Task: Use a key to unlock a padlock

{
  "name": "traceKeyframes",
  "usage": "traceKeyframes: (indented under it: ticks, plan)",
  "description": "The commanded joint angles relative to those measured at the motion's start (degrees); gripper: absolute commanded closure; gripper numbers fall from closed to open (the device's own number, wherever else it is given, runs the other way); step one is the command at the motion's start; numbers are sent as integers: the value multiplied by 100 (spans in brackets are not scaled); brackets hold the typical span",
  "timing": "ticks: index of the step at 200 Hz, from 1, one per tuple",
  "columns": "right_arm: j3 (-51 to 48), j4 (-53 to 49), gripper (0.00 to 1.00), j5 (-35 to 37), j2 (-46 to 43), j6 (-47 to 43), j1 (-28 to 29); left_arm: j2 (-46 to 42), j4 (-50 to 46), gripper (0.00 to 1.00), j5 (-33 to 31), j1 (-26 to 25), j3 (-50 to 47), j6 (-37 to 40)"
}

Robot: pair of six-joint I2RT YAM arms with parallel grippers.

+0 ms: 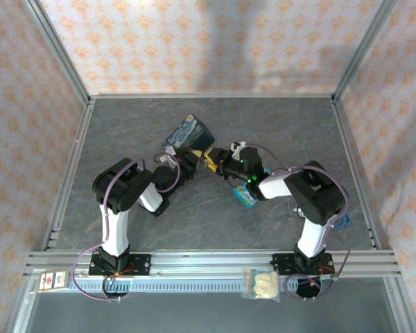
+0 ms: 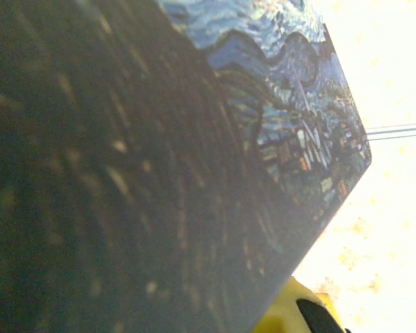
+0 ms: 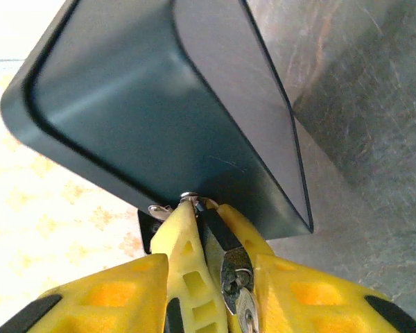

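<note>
In the right wrist view my right gripper [image 3: 204,208] is open around a key [image 3: 225,239] with a dark head; a ring and a second silvery key [image 3: 244,309] hang from it. The key's tip meets a small silvery fitting [image 3: 188,198] at the bottom edge of the blue starry-night tin [image 3: 159,111]. A tiny dark padlock [image 3: 147,225] with a silvery bit peeks out left of the fingers. From above, the tin [image 1: 187,135] sits tilted between both grippers, my left gripper [image 1: 186,161] right under it. The tin's painted lid [image 2: 194,173] hides the left jaws.
A small teal packet [image 1: 247,198] lies on the grey table [image 1: 125,132] beneath the right arm. A bag of pale items [image 1: 261,283] rests on the front rail. Patterned walls and metal posts enclose the table on three sides.
</note>
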Motion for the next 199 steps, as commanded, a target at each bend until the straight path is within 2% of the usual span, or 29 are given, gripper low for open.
traceKeyframes:
  ticks: [1, 28, 59, 100, 157, 199]
  plan:
    - [-4, 108, 60, 65, -143, -892, 21, 99, 1308, 100, 108, -56, -4, -107]
    - [-93, 197, 60, 10, -120, -1002, 72, 110, 1317, 100, 112, -55, 12, -179]
    - [-345, 477, 71, 30, -138, -953, 86, 49, 1260, 100, 76, -54, -5, -195]
    - [-551, 996, 72, -66, -42, -710, 100, 41, 1259, 100, 71, -55, 15, -246]
    - [-419, 1402, 83, -183, 209, -533, 100, -5, 1278, 100, 85, -58, -1, -289]
    - [-349, 1636, 84, -212, 397, -351, 100, -22, 1348, 100, 102, -82, -48, -323]
